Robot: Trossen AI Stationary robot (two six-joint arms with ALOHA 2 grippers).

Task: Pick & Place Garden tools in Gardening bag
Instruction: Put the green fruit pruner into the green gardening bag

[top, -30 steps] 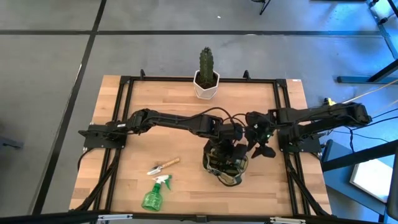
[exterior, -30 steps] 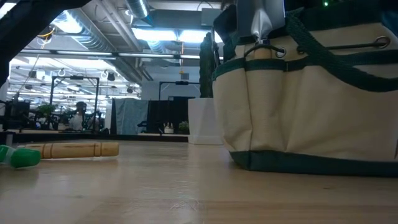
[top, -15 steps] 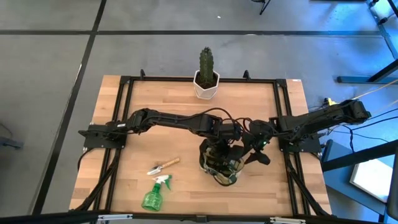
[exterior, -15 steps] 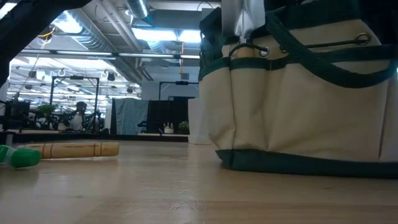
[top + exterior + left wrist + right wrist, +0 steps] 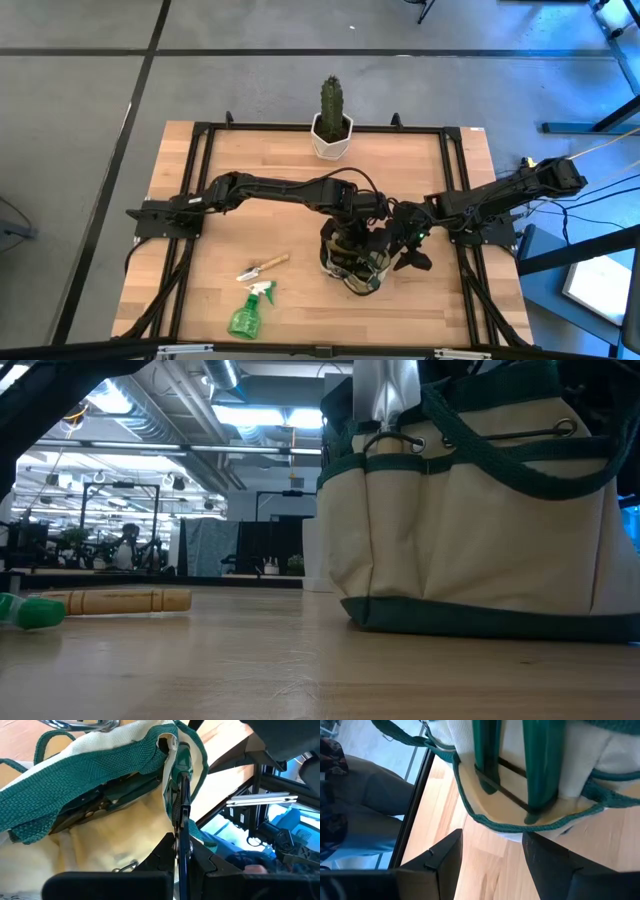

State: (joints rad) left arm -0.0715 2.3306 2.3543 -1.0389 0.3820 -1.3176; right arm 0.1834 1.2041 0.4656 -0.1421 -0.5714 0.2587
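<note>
- The gardening bag stands toward the table's right half, nearer the near edge than the far one. It is soft cloth, so I judge it sags and shifts when pushed; the stiffer green rim or a loop handle is the place to hold it. Its mouth faces up; in the low view a silver tool blade stands upright out of a side pocket.
- The left gripper is over the bag's mouth with its fingers shut on the green-handled pruning shears, as the left wrist view shows.
- The right gripper is just beside the bag's right side, its fingers apart and holding nothing; the right wrist view shows the bag's open rim and the shears' two green handles ahead of them.
- The green spray bottle lies near the near edge, left of centre, long axis running away from that edge, white trigger head pointing toward the far side. Light, smooth plastic and likely slippery; the narrow neck gives the safest hold.
- The wooden-handled trowel lies just beyond the bottle, long axis aslant, blade toward the left edge, handle toward the bag. Stiff and light; grasp across the handle.
</note>
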